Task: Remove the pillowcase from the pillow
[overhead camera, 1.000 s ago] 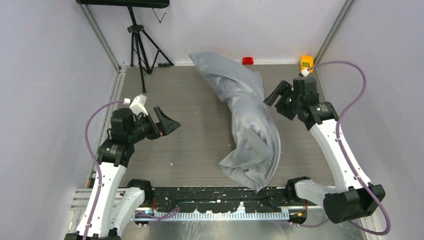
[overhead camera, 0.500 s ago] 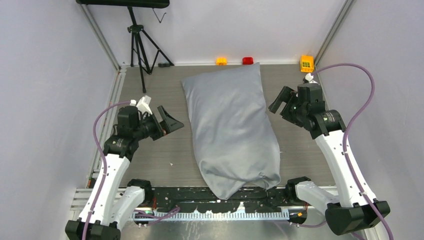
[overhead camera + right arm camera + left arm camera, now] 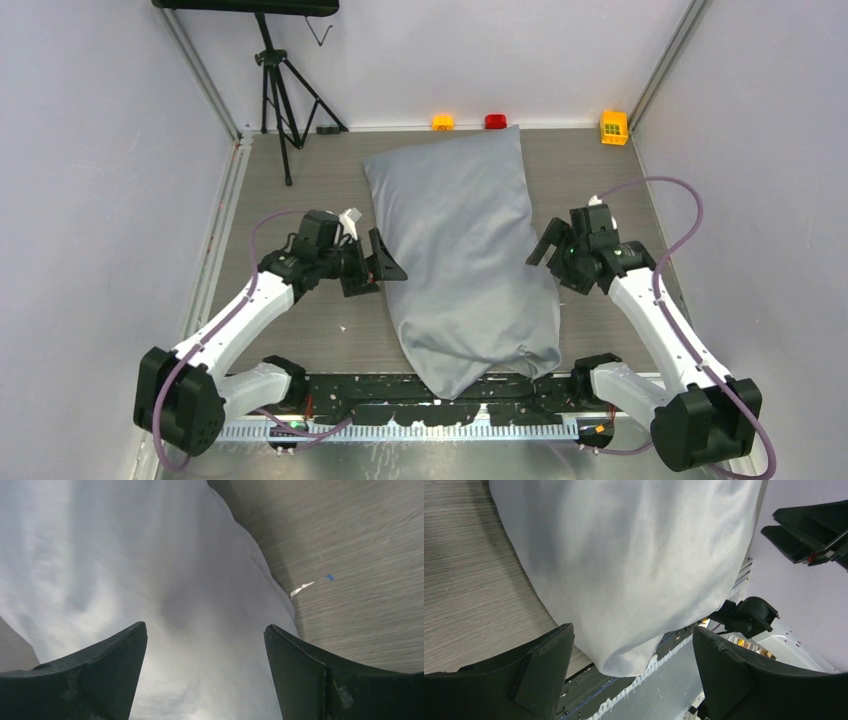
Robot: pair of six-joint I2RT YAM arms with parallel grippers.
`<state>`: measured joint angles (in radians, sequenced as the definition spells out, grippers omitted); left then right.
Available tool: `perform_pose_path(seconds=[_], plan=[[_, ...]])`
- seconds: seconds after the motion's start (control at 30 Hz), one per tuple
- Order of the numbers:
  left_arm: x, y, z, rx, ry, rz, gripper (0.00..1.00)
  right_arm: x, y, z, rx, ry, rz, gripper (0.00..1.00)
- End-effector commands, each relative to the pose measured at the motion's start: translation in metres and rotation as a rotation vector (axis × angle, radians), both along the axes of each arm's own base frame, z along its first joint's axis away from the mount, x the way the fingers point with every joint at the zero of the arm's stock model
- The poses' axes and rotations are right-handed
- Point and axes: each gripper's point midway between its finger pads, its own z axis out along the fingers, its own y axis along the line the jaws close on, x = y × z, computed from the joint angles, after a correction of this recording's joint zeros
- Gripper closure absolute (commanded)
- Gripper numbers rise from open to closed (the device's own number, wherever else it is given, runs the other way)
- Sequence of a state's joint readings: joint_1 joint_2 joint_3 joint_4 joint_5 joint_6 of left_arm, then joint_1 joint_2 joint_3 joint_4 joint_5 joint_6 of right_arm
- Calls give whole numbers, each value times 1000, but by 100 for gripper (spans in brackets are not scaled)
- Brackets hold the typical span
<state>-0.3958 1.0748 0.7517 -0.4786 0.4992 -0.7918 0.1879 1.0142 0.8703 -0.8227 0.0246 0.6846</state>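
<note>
Left pincer point(image 3: 375, 270) and right pincer point(image 3: 547, 253) are gaping; we are judging the pillowcase point(image 3: 460, 235) soft, pinchable at its slack near end.

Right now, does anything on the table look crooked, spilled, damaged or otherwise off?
The pillowcase lies slightly askew, its near end hanging over the table edge onto the black rail. Nothing looks spilled or torn. The left fingers and right fingers stand open beside it.
</note>
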Motion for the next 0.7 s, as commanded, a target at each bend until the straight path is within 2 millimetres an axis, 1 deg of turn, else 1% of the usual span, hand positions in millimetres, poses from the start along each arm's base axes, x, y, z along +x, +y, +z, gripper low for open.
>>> perform_pose_path(seconds=[0.0,0.07,0.13,0.17,0.2,0.27,0.33,0.37,0.4,0.47,0.57,0.63,0.67], plan=[[15,-12,-7,-21,-22,17,10,4,20,-15,132,-32,-16,9],[15,-12,-15,-14,-4,17,10,2,21,-31,144,-14,-25,10],[14,-12,-23,-5,16,10,10,-1,21,-47,137,16,-25,14],[13,-12,-26,-1,22,7,10,-1,21,-53,133,28,-20,18],[12,-12,-28,2,25,4,10,-2,22,-56,134,38,-6,28],[10,-10,-29,6,24,1,10,0,28,-57,149,46,35,56],[9,-9,-27,8,14,1,10,2,33,-49,162,44,70,90],[9,-9,-24,6,5,0,10,5,35,-41,165,31,90,98],[8,-9,-20,-1,-9,-7,10,7,37,-31,170,14,110,99],[6,-10,-11,-6,-41,-32,11,14,38,-1,164,-49,141,100],[6,-3,5,39,-96,-59,11,24,43,58,175,-186,190,100],[5,2,17,64,-136,-64,12,28,52,102,218,-289,236,100],[4,3,24,66,-159,-67,12,27,61,123,262,-337,275,100]])
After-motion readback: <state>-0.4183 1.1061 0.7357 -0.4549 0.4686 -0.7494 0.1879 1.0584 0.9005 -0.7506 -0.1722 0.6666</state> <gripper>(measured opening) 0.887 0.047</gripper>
